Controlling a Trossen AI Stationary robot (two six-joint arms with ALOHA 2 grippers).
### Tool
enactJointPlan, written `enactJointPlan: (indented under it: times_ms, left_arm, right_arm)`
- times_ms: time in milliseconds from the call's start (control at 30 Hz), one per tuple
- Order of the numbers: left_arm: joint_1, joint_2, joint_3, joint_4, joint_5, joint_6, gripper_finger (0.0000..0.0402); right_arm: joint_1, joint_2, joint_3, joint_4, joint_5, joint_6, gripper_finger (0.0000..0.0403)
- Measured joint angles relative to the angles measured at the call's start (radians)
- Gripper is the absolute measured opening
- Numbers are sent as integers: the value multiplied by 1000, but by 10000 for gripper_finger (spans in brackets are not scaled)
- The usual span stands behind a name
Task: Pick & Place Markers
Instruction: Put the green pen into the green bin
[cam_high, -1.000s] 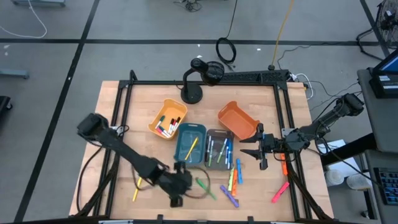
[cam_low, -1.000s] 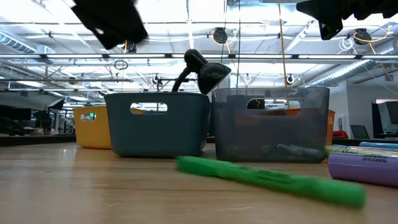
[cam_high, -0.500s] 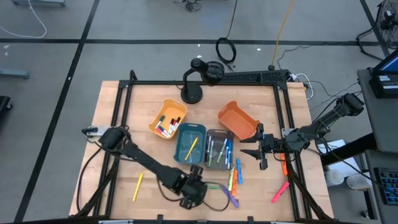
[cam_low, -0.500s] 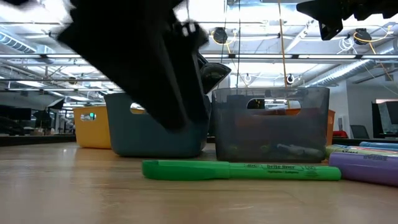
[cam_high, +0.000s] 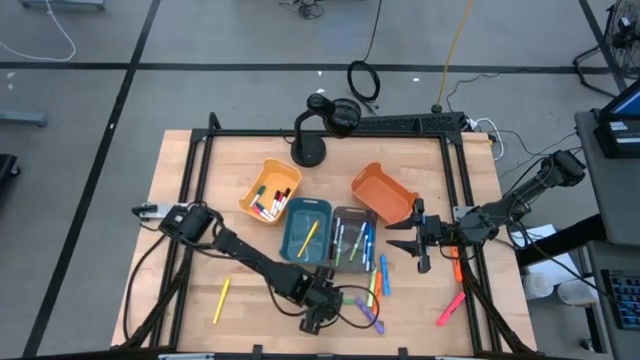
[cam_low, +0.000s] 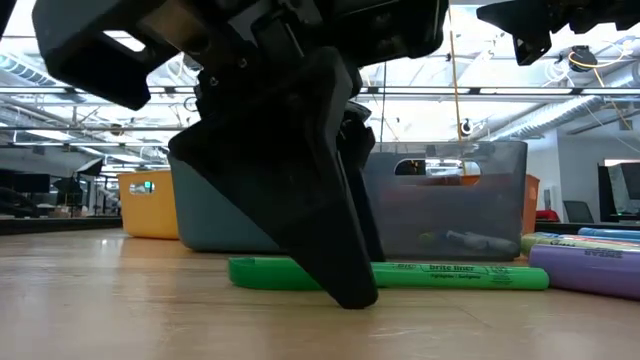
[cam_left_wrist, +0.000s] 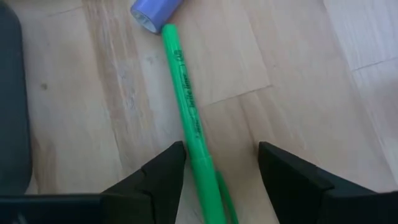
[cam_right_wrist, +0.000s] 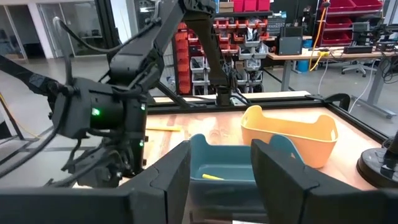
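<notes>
I see the light wooden table (cam_high: 200, 200) carrying four small plastic bins: a yellow one (cam_high: 262, 180), a teal one (cam_high: 292, 240), a smoky grey one (cam_high: 350, 215) and a tilted orange one (cam_high: 385, 195). My left gripper (cam_left_wrist: 217, 165) is down at the near edge, its fingers apart and straddling the thin green marker (cam_left_wrist: 186, 118), which lies flat on the wood just in front of the teal and grey bins, its far end touching a purple marker (cam_left_wrist: 155, 11). My right gripper (cam_high: 408, 243) hangs above the table beside the orange bin, fingers spread, holding nothing. More coloured markers (cam_high: 378, 285) lie scattered near the grey bin.
</notes>
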Motion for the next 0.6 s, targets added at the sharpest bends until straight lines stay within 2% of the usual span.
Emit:
enactJointPlan:
  times_ms: [133, 200, 300, 500, 600]
  left_arm:
    - [5, 20, 2, -47, 0, -52, 205]
    - [5, 21, 2, -50, 0, -68, 191]
    - [5, 17, 0, -51, -1, -72, 151]
    - [6, 13, -3, -52, 3, -79, 37]
    - [6, 13, -3, -52, 4, -91, 28]
  right_arm:
    - [0, 0, 0, -1, 0, 0, 155]
    - [0, 0, 0, 0, 0, 0, 155]
    - [0, 0, 0, 0, 0, 0, 155]
    - [0, 0, 0, -1, 0, 0, 155]
    - [0, 0, 0, -1, 0, 0, 155]
